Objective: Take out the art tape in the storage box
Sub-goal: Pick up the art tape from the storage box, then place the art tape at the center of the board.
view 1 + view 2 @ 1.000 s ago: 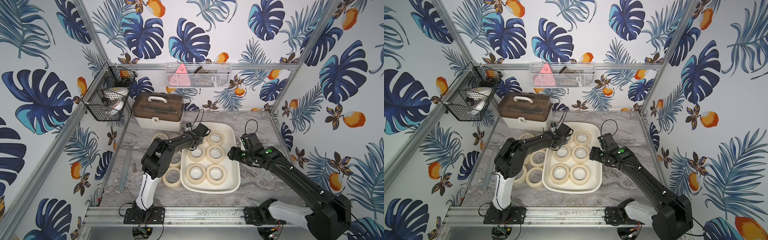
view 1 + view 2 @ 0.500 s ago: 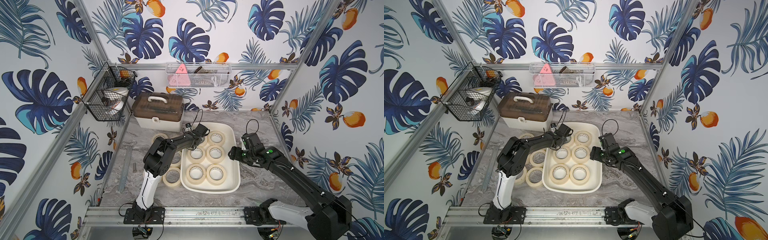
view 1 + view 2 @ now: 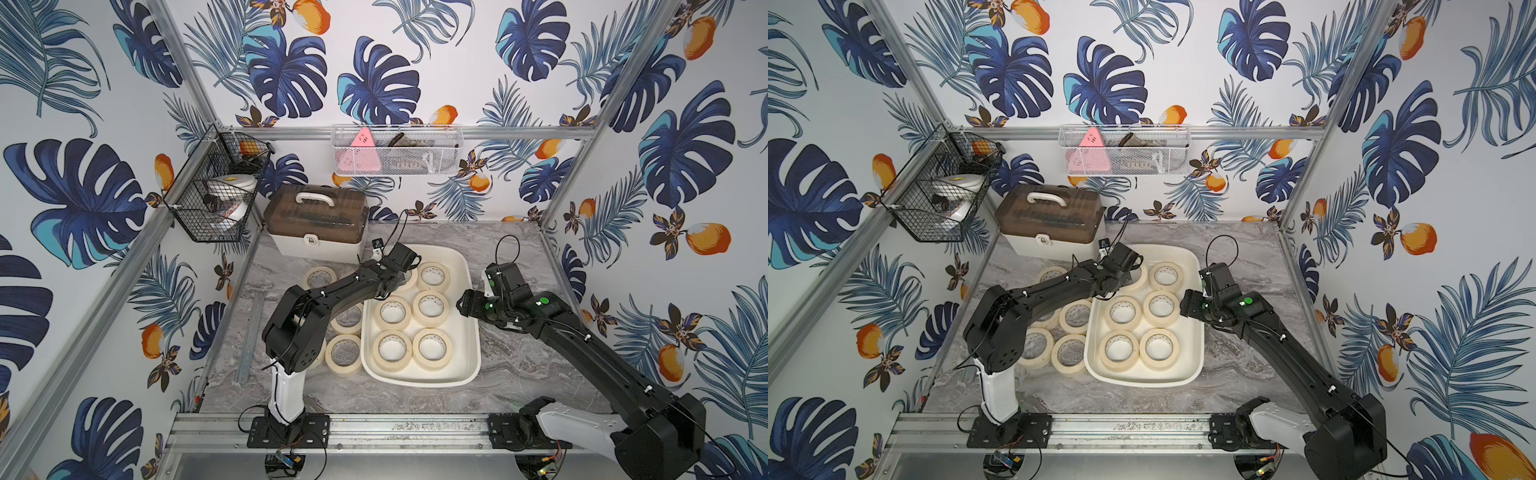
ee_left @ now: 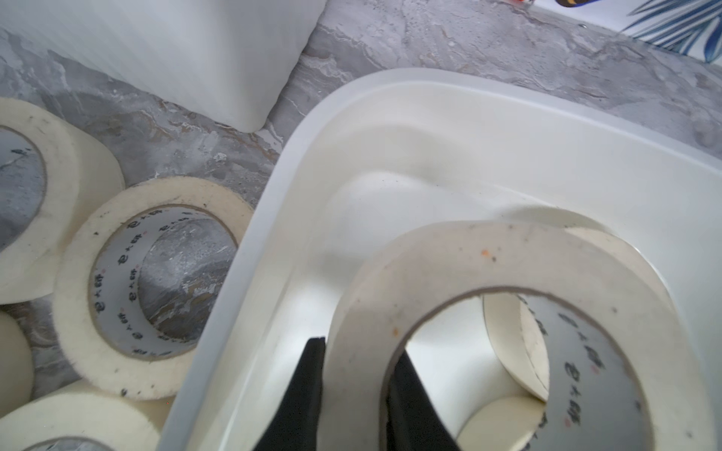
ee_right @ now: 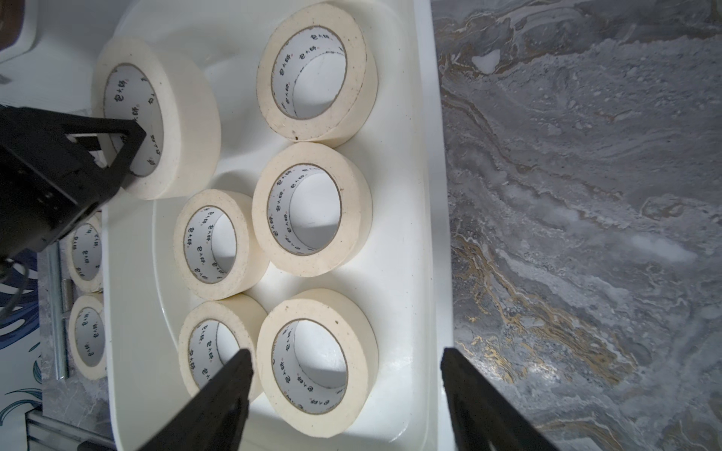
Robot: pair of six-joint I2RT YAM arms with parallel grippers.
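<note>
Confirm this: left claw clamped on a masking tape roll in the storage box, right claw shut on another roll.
Wrong about the right claw: the right wrist view shows it open, jaws wide apart over the storage box rim, holding nothing. The left claw is clamped on a masking tape roll in the box.

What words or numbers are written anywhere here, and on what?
No text is clear enough to quote.
Inside the art tape cores: small dark characters repeated round the ring, too blurred to read.
Something in the white wire basket: pale lettering, too small to read.
</note>
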